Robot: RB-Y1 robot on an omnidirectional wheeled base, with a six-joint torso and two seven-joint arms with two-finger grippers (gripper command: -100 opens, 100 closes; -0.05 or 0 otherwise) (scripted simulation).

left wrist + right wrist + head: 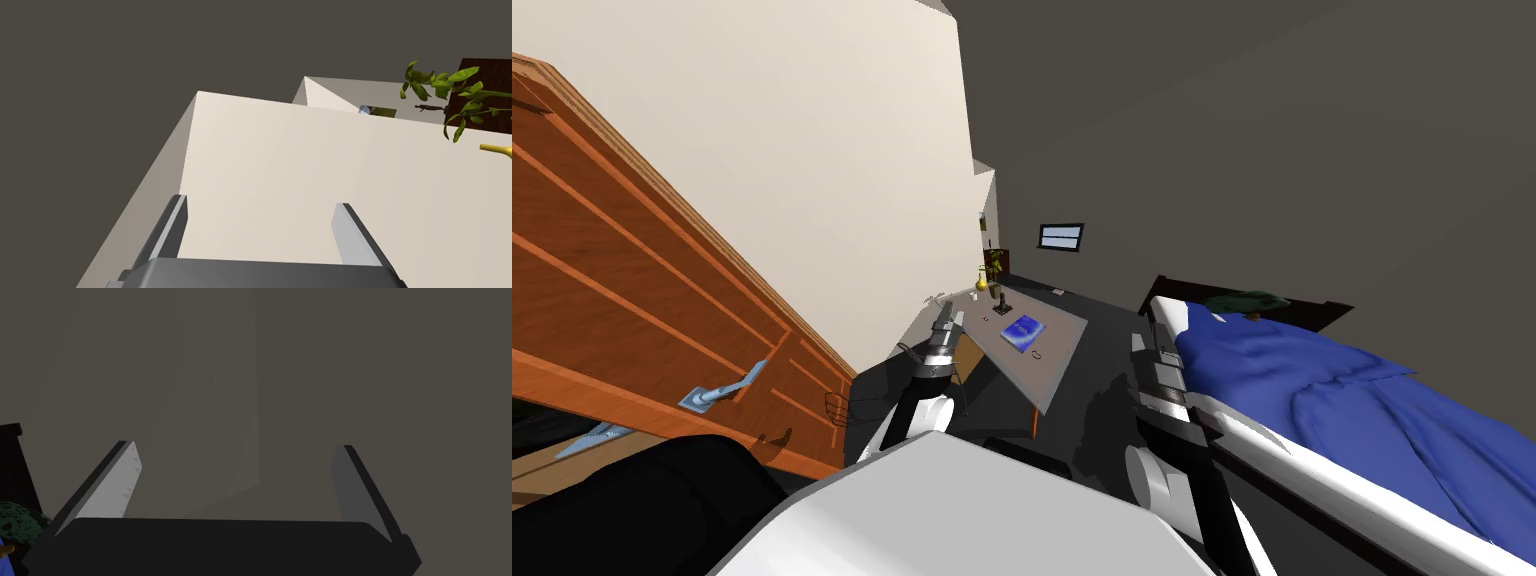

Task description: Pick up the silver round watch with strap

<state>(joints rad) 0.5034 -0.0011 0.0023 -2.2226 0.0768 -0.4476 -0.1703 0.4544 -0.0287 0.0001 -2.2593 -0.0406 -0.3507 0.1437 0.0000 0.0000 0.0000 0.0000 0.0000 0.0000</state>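
Left claw point(260, 202) and right claw point(239, 447) both wide open, empty, since the watch point(1039, 354) sits well off, by the table's point(1064, 345) near edge.

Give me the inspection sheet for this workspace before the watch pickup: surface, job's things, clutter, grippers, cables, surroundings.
Surface: grey table ahead, between a wooden door and a bed.
Job's things: small ring-shaped thing on the table beside the blue book. It is likely the watch but too small to confirm.
Clutter: yellow vase, dark figurine and leafy plant at the table's far end.
Grippers: left gripper open, holding nothing, raised near the table's left edge. Right gripper open, holding nothing.
Cables: nothing seen.
Surroundings: door on the left, bed with blue cover on the right, cream and grey walls.
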